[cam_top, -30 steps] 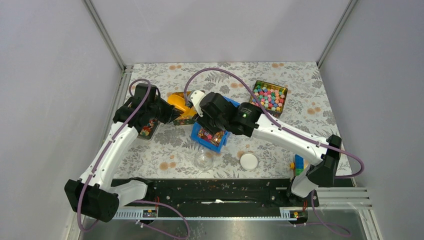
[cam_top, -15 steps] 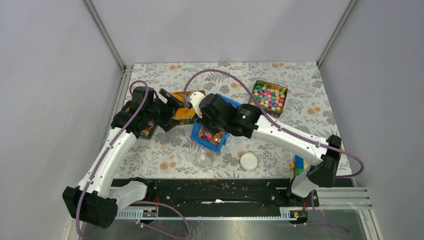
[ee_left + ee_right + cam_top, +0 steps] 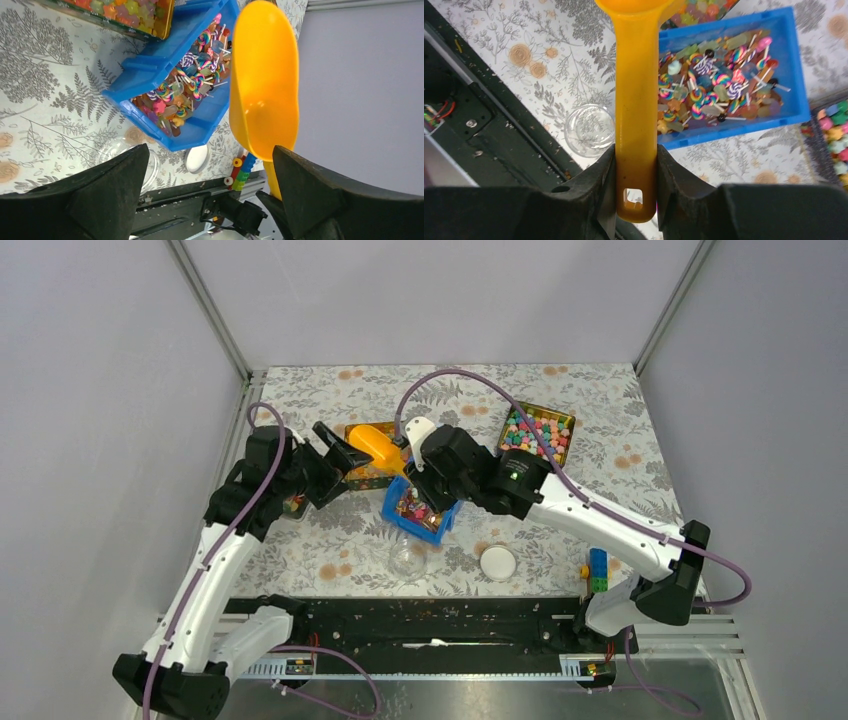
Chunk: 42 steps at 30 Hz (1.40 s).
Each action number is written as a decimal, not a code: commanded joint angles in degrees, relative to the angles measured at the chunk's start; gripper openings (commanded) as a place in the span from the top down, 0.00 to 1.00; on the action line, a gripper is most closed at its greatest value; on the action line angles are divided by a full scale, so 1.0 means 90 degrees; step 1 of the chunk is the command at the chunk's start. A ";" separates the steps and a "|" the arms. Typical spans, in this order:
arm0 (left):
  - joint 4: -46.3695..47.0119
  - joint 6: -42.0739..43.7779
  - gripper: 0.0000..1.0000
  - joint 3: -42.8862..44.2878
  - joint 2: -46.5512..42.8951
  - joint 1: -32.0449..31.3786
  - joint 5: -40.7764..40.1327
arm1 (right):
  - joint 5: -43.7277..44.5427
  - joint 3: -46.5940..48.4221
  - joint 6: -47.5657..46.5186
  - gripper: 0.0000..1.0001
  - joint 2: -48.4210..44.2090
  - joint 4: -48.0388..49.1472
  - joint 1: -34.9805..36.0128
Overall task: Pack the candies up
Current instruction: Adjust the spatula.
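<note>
Scoop bowl (orange) is cut by the top edge.

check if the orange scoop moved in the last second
Yes. The orange scoop has shifted slightly right, toward the blue bin, which stayed put. The right end effector now grips its handle and the left end effector has opened.

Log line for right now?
scoop: empty | right gripper: shut on its handle | left gripper: open beside its bowl | candies: in blue bin
</note>
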 commanded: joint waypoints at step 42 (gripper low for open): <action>0.1086 0.1175 0.19 0.0173 0.1792 -0.0777 0.0680 | -0.1560 0.0386 0.0860 1.00 -0.0743 -0.1508 -0.1130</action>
